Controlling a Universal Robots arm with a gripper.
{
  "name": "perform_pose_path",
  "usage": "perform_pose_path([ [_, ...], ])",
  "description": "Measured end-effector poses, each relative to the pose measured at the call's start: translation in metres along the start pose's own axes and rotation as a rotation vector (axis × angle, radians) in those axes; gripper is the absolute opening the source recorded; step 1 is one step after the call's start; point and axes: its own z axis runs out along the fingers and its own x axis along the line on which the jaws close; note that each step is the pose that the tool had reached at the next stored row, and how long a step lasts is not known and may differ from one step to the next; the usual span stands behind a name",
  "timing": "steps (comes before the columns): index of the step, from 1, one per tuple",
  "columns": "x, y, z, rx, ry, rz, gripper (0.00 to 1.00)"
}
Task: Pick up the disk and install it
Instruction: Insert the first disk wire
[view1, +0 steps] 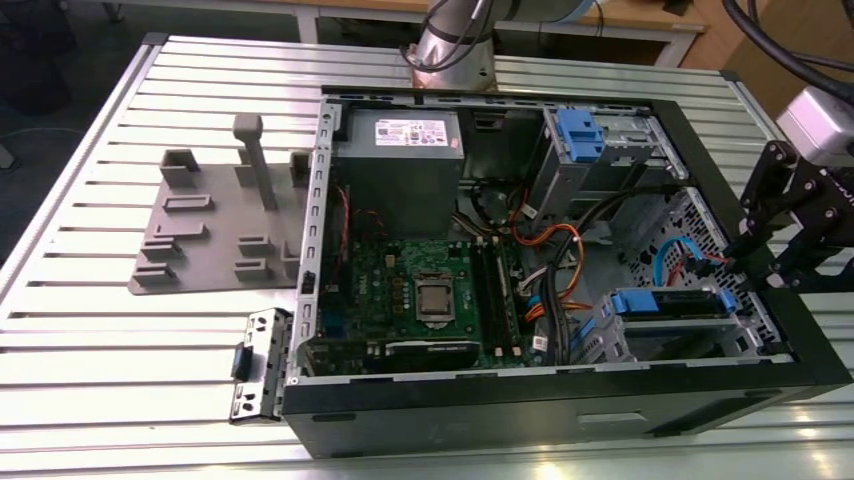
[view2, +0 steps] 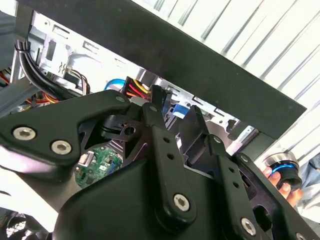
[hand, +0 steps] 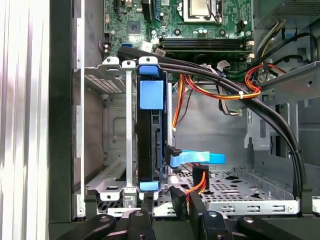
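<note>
disk: the disk stands on edge in its blue carrier rails, already seated in the grey drive cage at the front corner of the computer case; in the exterior view the disk shows as a blue-framed slab lying in that cage.
cables at the disk: a blue data plug sits just beside the disk's rear edge, and a black plug with orange and red wires hangs near it; whether either is fully plugged in i cannot tell.
hand: the hand hovers just outside the case wall next to the disk, black fingers part open and gripping nothing; in the exterior view the hand hangs over the case rim beside the cage.
step: judged from this, the disk is in its bay and released, so the install looks at or near its end; the next move calls for closing the fingers at the case rim without snagging the cable bundle that runs past the cage.
case contents: besides the disk, the motherboard, a grey power supply and a second cage with a blue tab, well apart from the disk.
counter: the slatted counter carries the case, a grey fixture plate and a small silver bracket beyond the case's far side from the disk.
</note>
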Motion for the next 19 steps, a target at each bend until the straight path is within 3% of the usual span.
perform_pose_path([
  [13,-0.0002,0.0005,-0.0012,0.0018,0.0072,-0.001,0.40],
  [18,-0.0002,0.0005,-0.0012,0.0017,0.0093,-0.001,0.17],
  [19,-0.0002,0.0005,-0.0012,0.0017,0.0097,-0.001,0.17],
])
